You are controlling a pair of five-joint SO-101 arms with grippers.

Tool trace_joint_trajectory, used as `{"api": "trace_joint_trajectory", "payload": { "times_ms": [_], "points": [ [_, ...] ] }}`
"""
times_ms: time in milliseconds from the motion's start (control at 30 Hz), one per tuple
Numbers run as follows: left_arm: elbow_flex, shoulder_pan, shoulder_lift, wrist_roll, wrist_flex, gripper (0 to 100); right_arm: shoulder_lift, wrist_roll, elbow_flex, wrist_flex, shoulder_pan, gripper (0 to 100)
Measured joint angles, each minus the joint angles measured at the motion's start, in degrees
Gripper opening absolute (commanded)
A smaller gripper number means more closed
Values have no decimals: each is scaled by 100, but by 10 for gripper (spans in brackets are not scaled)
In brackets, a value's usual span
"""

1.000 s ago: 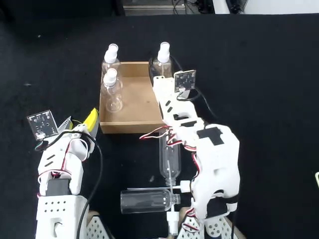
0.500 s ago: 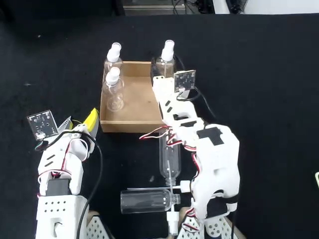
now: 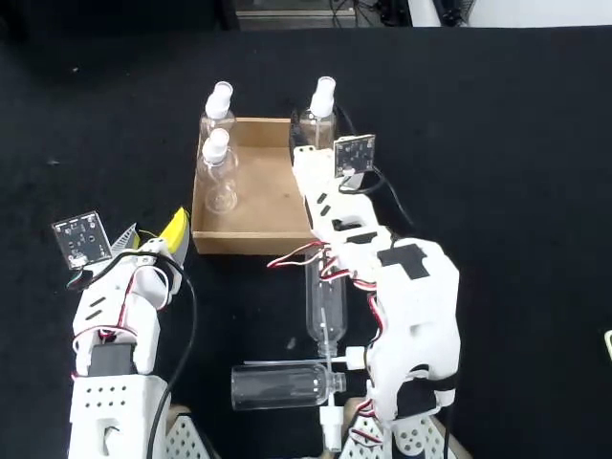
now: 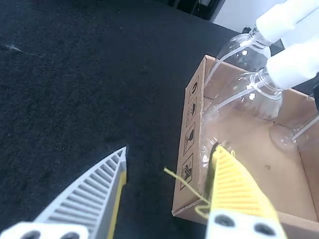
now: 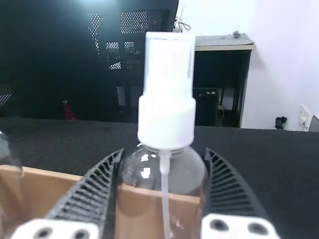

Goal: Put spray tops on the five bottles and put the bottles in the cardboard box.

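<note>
Surface: black cloth table [image 3: 497, 143], with dark shelving and a white wall behind it in the right wrist view.
Cardboard box [image 3: 258, 206]: open-topped, brown and shallow, near the middle of the table between the two arms; printed symbols on its left outer wall.
Right gripper [image 5: 163, 152]: reaching along the box's right side to its far right corner; black ribbed fingers [image 5: 94, 194] pressed against both flanks of a bottle.
Held bottle [image 5: 149, 174]: clear plastic with rounded shoulders, upright, just inside the box's far right corner; the cardboard edge shows through its body.
Spray top [image 5: 167, 99]: white, seated on the held bottle's neck, its thin dip tube running down inside.
Left gripper [image 4: 169, 149]: spread wide around nothing, one finger grey, the other yellow; hanging over the cloth near the box's near left corner.
Boxed bottle [image 3: 216, 182]: clear, white-capped, upright inside the box against its left wall.
Corner bottle [image 3: 214, 120]: same clear body and white top, upright at the box's far left corner; inside or just behind the wall, cannot tell.
Lengthwise bottle [image 3: 326, 306]: clear, uncapped, lying on the cloth near the box's front wall, touching the right arm.
Crosswise bottle [image 3: 282, 384]: clear, uncapped, lying on its side near the lengthwise bottle's neck, its own neck toward the right arm's base.
</note>
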Motion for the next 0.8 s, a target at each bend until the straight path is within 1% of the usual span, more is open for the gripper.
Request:
{"api": "trace_joint_trajectory", "payload": {
  "times_ms": [567, 733, 800],
  "points": [
    [0, 0, 0, 0, 0, 249, 0, 0, 0, 0, 0, 175],
    [0, 0, 0, 0, 0, 249, 0, 0, 0, 0, 0, 274],
    [0, 0, 0, 0, 0, 249, 0, 0, 0, 0, 0, 289]
  ]
}}
